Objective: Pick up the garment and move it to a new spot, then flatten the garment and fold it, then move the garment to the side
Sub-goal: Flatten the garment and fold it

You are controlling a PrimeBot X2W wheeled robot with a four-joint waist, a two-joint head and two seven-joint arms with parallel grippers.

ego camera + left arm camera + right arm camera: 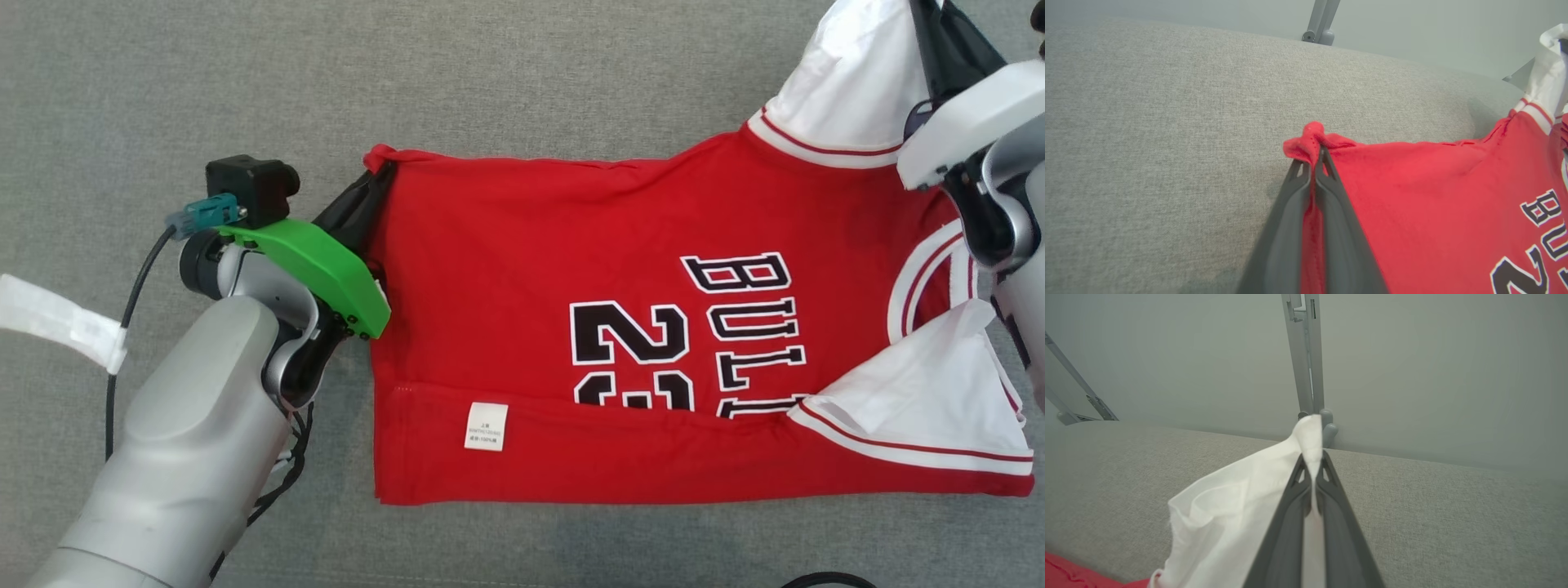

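Note:
The garment (522, 269) is a red jersey with white sleeves and black lettering, lying across the grey cushion with its near long edge folded over, a white label showing. My left gripper (377, 167) is shut on the jersey's far left hem corner (1308, 139), red cloth bunched between its dark fingers (1290, 228). At the upper right, my right gripper (939, 33) is shut on the white sleeve (1306, 437), lifted off the cushion. The second white sleeve (931, 408) lies flat at the near right.
The grey fabric surface (245, 82) spreads out around the jersey. Behind its far edge stands a pale wall with a grey metal post (1306, 355). A black cable (135, 294) and white tape (57, 318) trail from my left arm.

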